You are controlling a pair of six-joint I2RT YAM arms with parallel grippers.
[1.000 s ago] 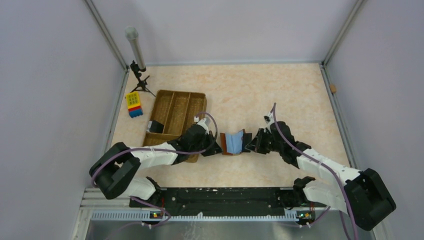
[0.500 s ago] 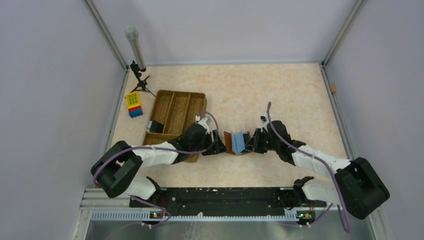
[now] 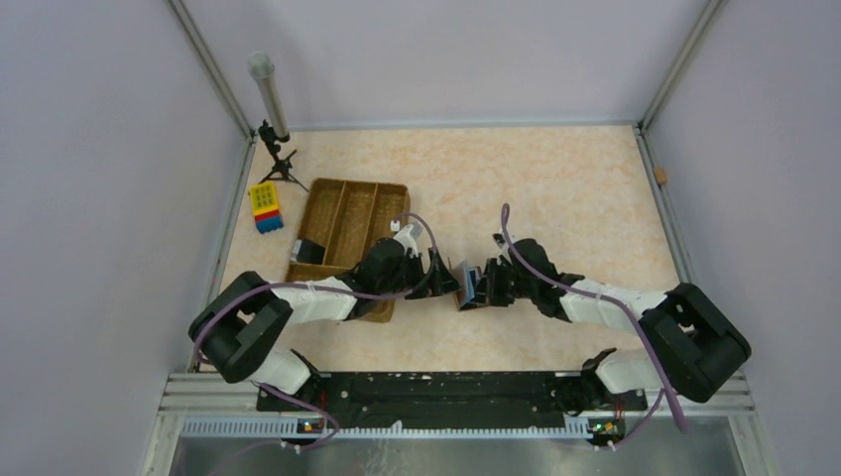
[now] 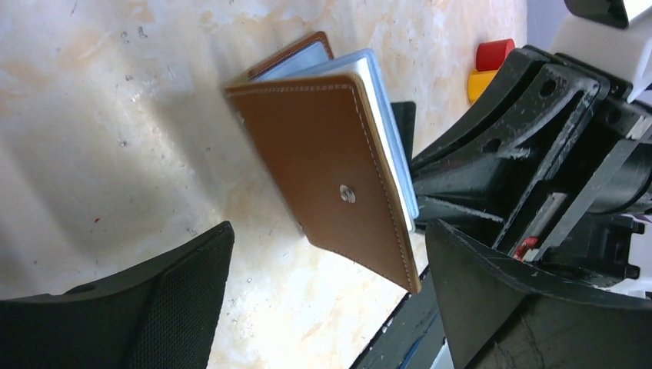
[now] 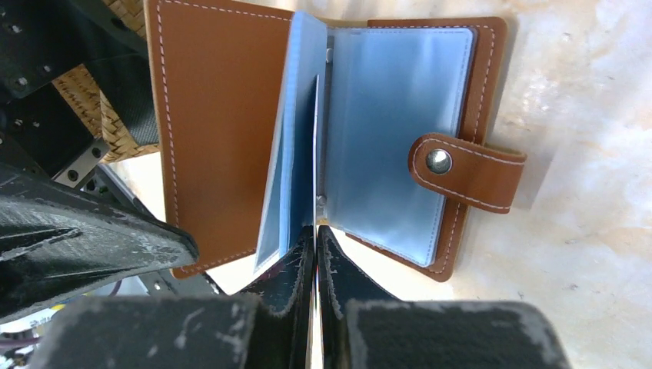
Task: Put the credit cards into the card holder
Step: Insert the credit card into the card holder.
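Observation:
The brown card holder [image 3: 464, 284] stands half open on the table between my two grippers. In the right wrist view its cover [image 5: 215, 131] is raised and its clear bluish sleeves [image 5: 396, 131] are fanned out. My right gripper [image 5: 316, 231] is shut on a thin credit card [image 5: 315, 138], seen edge-on, whose far end sits between the sleeves. My left gripper [image 4: 329, 231] is open, with its fingers [image 4: 177, 296] on either side of the raised cover [image 4: 323, 161] and not touching it. From above, the left gripper [image 3: 443, 279] is just left of the holder and the right gripper [image 3: 484, 284] just right of it.
A large brown compartmented tray [image 3: 347, 230] lies behind and partly under the left arm, with a small black item [image 3: 309, 250] in its near corner. A yellow-and-blue block [image 3: 265, 206] and a tripod holding a grey tube [image 3: 270, 99] stand at the far left. Enclosure walls surround the table.
My left gripper has opened and let go of the holder's cover. My right gripper has moved left with the card, into the holder's sleeves. The holder now stands more folded.

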